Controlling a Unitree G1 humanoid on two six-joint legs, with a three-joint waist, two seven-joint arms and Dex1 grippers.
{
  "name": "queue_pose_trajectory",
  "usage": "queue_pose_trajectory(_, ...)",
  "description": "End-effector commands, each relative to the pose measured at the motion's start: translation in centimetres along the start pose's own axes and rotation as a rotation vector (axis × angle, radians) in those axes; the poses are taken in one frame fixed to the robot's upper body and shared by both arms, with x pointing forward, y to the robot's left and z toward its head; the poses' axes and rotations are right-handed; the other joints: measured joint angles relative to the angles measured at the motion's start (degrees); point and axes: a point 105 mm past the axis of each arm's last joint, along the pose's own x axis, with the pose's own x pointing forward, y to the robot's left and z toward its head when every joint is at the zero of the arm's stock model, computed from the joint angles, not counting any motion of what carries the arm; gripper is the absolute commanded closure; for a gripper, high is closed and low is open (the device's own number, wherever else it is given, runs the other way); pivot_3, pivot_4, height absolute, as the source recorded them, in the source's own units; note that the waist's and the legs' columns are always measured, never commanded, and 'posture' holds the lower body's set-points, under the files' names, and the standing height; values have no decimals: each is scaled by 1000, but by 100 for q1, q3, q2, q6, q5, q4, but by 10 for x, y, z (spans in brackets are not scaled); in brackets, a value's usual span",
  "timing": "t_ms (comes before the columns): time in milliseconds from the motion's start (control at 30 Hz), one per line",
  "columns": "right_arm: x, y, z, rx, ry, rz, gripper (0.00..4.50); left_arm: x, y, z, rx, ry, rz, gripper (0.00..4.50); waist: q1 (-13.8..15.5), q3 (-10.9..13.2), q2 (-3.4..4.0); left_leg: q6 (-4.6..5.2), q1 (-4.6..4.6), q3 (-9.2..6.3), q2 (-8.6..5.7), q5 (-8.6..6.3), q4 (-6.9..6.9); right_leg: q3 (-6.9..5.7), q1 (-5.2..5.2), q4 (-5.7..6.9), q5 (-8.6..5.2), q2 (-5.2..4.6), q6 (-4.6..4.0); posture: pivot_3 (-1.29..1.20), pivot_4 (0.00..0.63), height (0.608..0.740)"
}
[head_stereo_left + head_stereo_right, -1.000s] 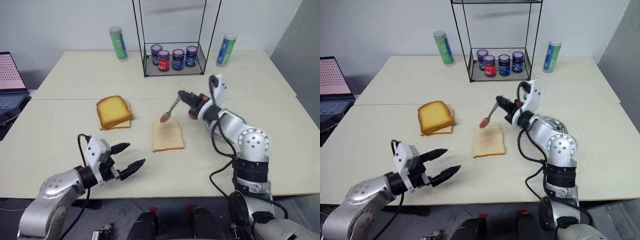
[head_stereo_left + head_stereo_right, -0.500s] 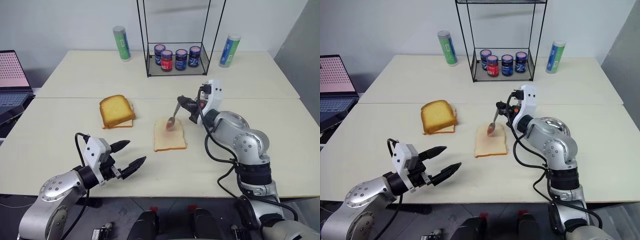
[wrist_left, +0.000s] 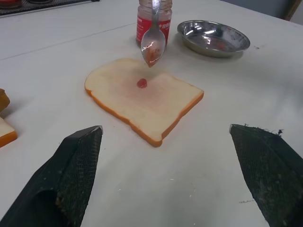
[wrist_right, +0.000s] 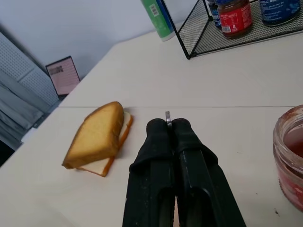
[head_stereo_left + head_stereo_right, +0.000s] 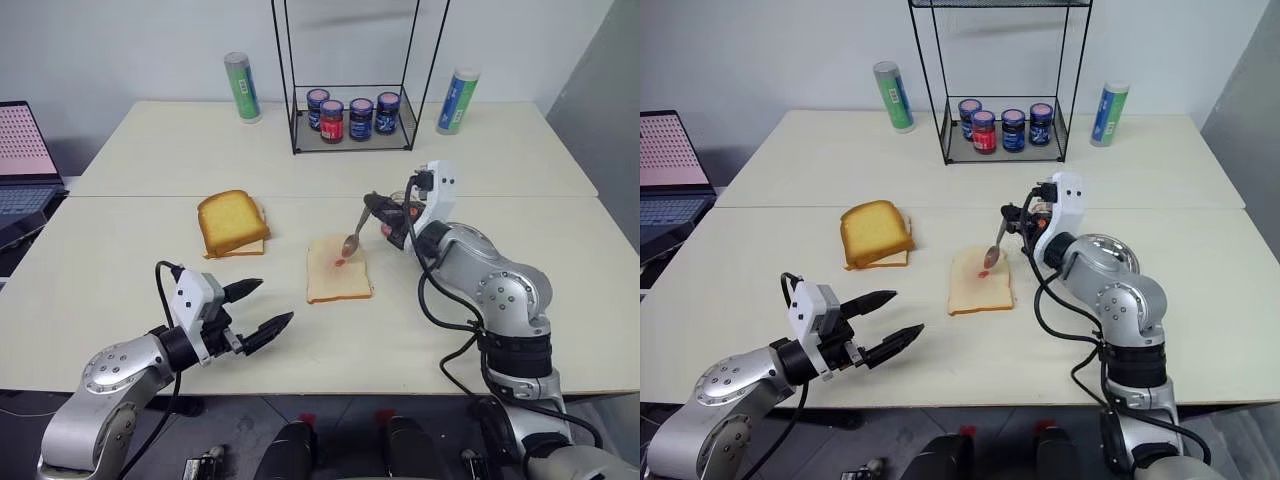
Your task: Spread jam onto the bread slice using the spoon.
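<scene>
From the head camera: a wire rack point(image 5: 350, 110) holding four dark-lidded jars point(image 5: 352, 115) stands at the back of the cream table point(image 5: 140, 150), flanked by two green-and-blue tubes point(image 5: 240, 87); a toasted slice point(image 5: 229, 222) lies left of centre and a laptop point(image 5: 20, 160) sits off the table's left edge. Nothing stands between the bread slice point(image 5: 338, 269) and the right gripper point(image 5: 377, 208), which is clamped on the handle of the spoon point(image 5: 355, 236), its bowl tilted down over the slice's far end and a red dab of jam point(image 5: 340, 262) below it. The left gripper point(image 5: 258, 307) hovers near the table's front edge, fingers spread wide, holding nothing, well apart from the bread.

Left wrist: the spoon's smeared bowl hangs just above the slice, with the jam jar point(image 3: 154, 19) and a steel dish point(image 3: 213, 38) behind.

Right wrist: the two black fingers point(image 4: 187, 156) are pressed together on the spoon's handle tip, the jar's rim just beside them
</scene>
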Motion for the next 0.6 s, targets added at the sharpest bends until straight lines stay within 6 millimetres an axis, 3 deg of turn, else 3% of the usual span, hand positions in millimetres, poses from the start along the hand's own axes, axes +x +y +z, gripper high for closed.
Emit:
queue_pose_trajectory(33, 7, 2, 6, 135, -42, -2, 4465, 3, -3, 10, 35, -35, -13, 0, -5, 0, 0, 0, 1, 0, 0, 0, 0, 1, 0, 0, 0, 0, 0, 0, 150, 740)
queue_pose_trajectory(333, 20, -23, -22, 368, -8, -123, 4465, 4, -5, 12, 35, -42, -10, 0, -23, 1, 2, -1, 0, 1, -2, 0, 0, 1, -1, 1, 0, 0, -1, 0, 150, 740)
queue_pose_trajectory(600, 3, -38, -26, 338, 5, -180, 4465, 7, -6, 14, 41, -43, -24, 0, -36, 1, 3, 0, 0, 3, -2, 0, -1, 3, -1, 1, 0, 0, -1, 0, 150, 740)
